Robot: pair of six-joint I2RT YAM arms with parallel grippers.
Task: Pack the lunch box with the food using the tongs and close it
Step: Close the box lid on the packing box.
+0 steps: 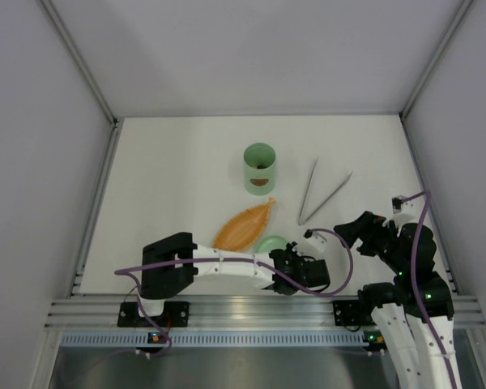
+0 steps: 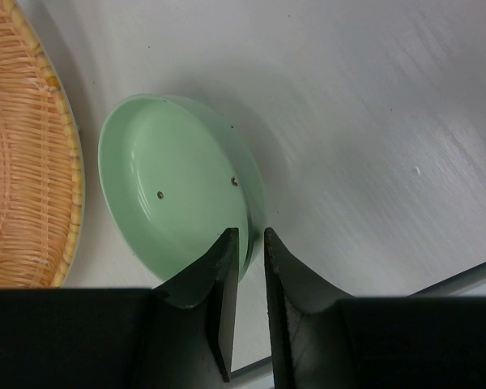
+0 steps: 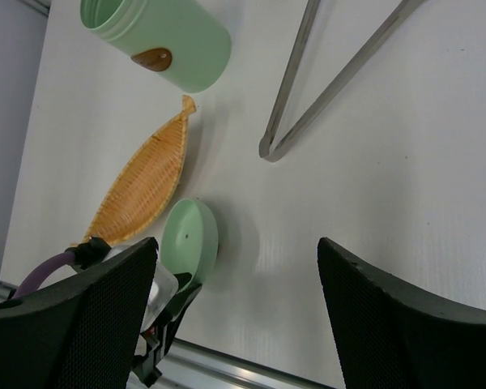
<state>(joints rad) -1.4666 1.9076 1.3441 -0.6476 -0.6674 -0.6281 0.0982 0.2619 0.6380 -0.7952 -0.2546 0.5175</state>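
The mint-green lunch box (image 1: 259, 168) stands open at mid-table, its brown mark (image 3: 151, 58) on the side. Its round lid (image 2: 174, 190) is flat on the table beside the orange woven tray (image 1: 245, 225). My left gripper (image 2: 251, 235) has its narrow jaws astride the lid's rim, one finger inside and one outside. The lid (image 1: 270, 244) sits just ahead of that gripper (image 1: 285, 254). The silver tongs (image 1: 320, 194) lie in a V to the right of the box. My right gripper (image 3: 236, 247) hovers open and empty near the tongs' joined end (image 3: 267, 150). No food shows.
The tray (image 3: 146, 182) looks bare in all views. White walls with metal posts enclose the table on three sides. An aluminium rail (image 1: 251, 309) runs along the near edge, just behind the left gripper. Purple cables (image 1: 340, 243) loop over both arms.
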